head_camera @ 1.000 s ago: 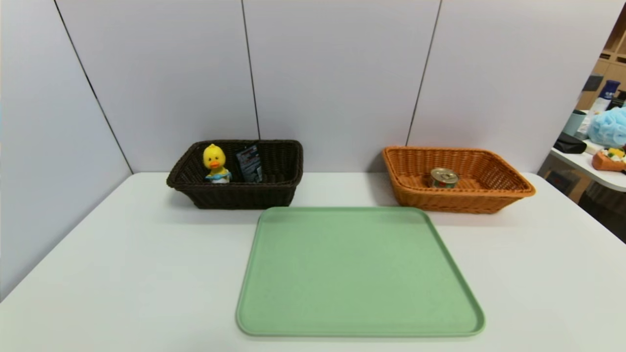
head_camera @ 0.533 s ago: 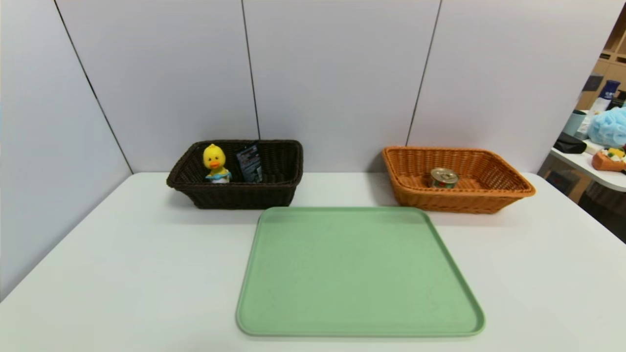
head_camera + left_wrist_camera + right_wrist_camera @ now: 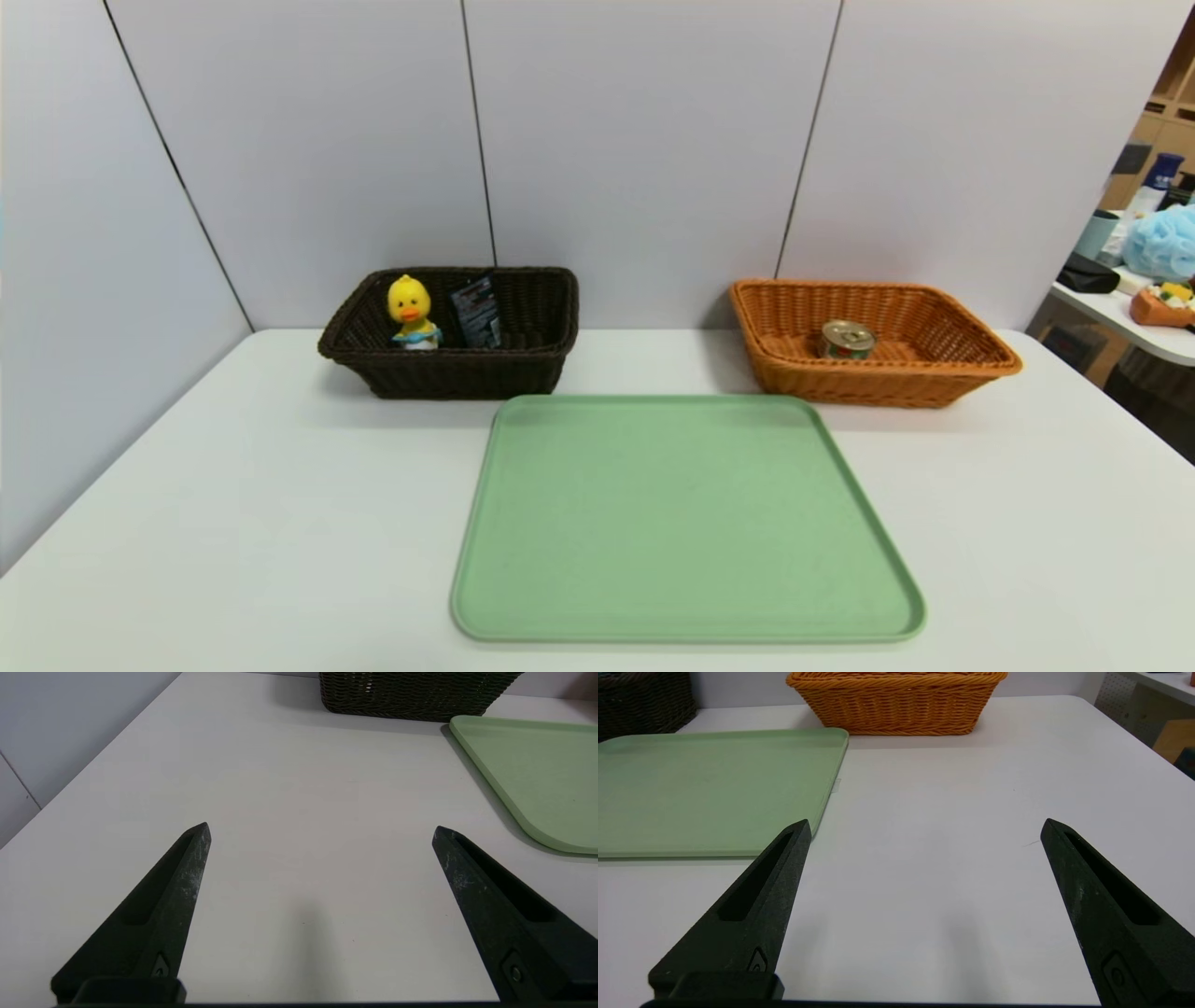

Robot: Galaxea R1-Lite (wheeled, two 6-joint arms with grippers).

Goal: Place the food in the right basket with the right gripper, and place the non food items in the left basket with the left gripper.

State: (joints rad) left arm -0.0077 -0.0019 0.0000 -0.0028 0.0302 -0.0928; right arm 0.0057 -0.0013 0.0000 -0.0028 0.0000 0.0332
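The tin can (image 3: 847,339) sits inside the orange right basket (image 3: 971,359) at the back right. A yellow toy duck (image 3: 410,311) and a black squeeze tube (image 3: 476,313) stand in the dark brown left basket (image 3: 448,373) at the back left. Neither arm shows in the head view. My left gripper (image 3: 321,829) hangs open over bare table left of the tray, the dark basket (image 3: 411,695) far ahead of it. My right gripper (image 3: 926,823) hangs open over bare table right of the tray, facing the orange basket (image 3: 896,704). Nothing lies between either pair of fingers.
A flat green tray (image 3: 686,523) with nothing on it lies in the middle of the white table (image 3: 233,523), also seen beside each gripper as the tray (image 3: 537,765) and tray (image 3: 705,788). Grey wall panels close the back and left. A cluttered side table (image 3: 1139,308) stands at far right.
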